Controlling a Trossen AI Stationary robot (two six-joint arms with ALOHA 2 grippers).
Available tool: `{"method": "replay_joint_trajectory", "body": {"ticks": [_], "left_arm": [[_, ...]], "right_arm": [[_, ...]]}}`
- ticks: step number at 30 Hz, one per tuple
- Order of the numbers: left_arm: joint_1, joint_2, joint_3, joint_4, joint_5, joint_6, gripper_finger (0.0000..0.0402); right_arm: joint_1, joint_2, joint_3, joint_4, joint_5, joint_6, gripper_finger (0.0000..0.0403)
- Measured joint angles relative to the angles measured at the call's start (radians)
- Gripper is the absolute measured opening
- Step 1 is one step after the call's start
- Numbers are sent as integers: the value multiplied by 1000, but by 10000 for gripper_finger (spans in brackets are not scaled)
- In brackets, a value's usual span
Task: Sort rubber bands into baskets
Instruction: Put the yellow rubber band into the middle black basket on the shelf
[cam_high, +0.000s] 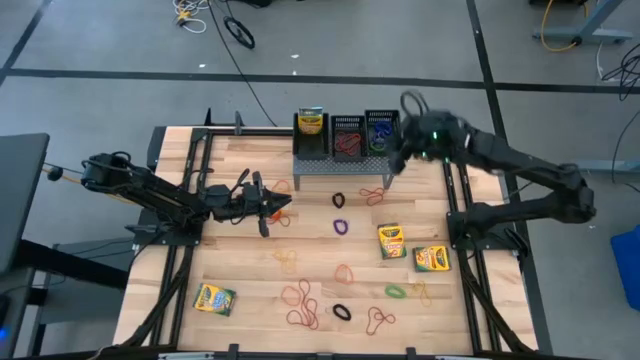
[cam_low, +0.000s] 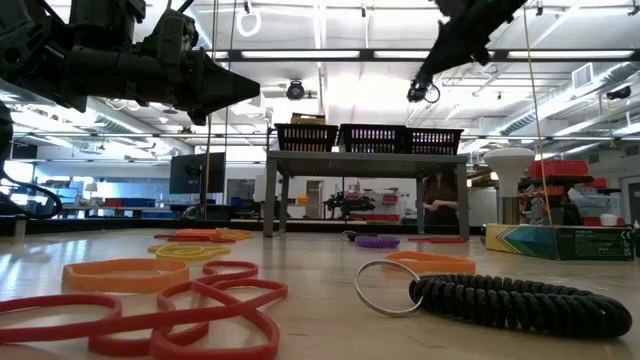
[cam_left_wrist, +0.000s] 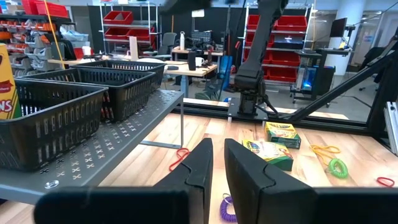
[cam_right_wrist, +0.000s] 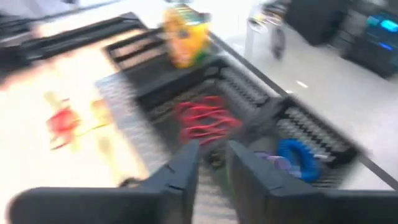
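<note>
Three black mesh baskets stand in a row on a grey perforated stand (cam_high: 340, 165) at the table's far middle. The left basket (cam_high: 311, 137) holds a crayon box, the middle one (cam_high: 347, 139) red rubber bands (cam_right_wrist: 202, 121), the right one (cam_high: 381, 133) blue bands (cam_right_wrist: 298, 155). Many more rubber bands lie loose on the wood, among them a purple one (cam_high: 341, 227) and red ones (cam_high: 305, 300). My right gripper (cam_high: 393, 165) hangs above the stand's right end, slanting down toward the baskets, narrowly open and empty (cam_right_wrist: 212, 165). My left gripper (cam_high: 268, 205) waits level over the table's left middle, its fingers nearly together (cam_left_wrist: 217, 168).
Crayon boxes lie at the right middle (cam_high: 391, 241) (cam_high: 431, 259) and near left (cam_high: 214, 298). A black coiled band with a ring (cam_low: 500, 297) lies close to the low camera. Black rails (cam_high: 460, 215) run along both table sides.
</note>
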Motion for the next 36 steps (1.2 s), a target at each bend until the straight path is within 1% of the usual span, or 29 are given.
{"method": "replay_joint_trajectory", "body": {"ticks": [3, 4, 5, 8, 11, 14, 17, 20, 24, 33, 36], "left_arm": [[0, 0, 0, 0, 0, 0, 46], [0, 0, 0, 0, 0, 0, 46], [0, 0, 0, 0, 0, 0, 46], [0, 0, 0, 0, 0, 0, 46], [0, 0, 0, 0, 0, 0, 46], [0, 0, 0, 0, 0, 0, 46], [0, 0, 0, 0, 0, 0, 46], [0, 0, 0, 0, 0, 0, 46], [0, 0, 0, 0, 0, 0, 46], [0, 0, 0, 0, 0, 0, 46], [0, 0, 0, 0, 0, 0, 46]], "right_arm": [[99, -72, -129, 107, -1, 4, 21], [131, -93, -175, 150, -1, 13, 11], [160, -111, -219, 194, -1, 24, 8], [247, -147, -344, 341, 20, 63, 17], [320, -156, -441, 482, 87, 71, 14], [379, -155, -503, 585, 147, 70, 5], [428, -155, -535, 657, 194, 61, 8], [472, -155, -567, 739, 235, 15, 12], [505, -155, -601, 827, 246, -31, 8], [531, -155, -602, 833, 248, -45, 8], [538, -155, -602, 828, 247, -77, 8]]}}
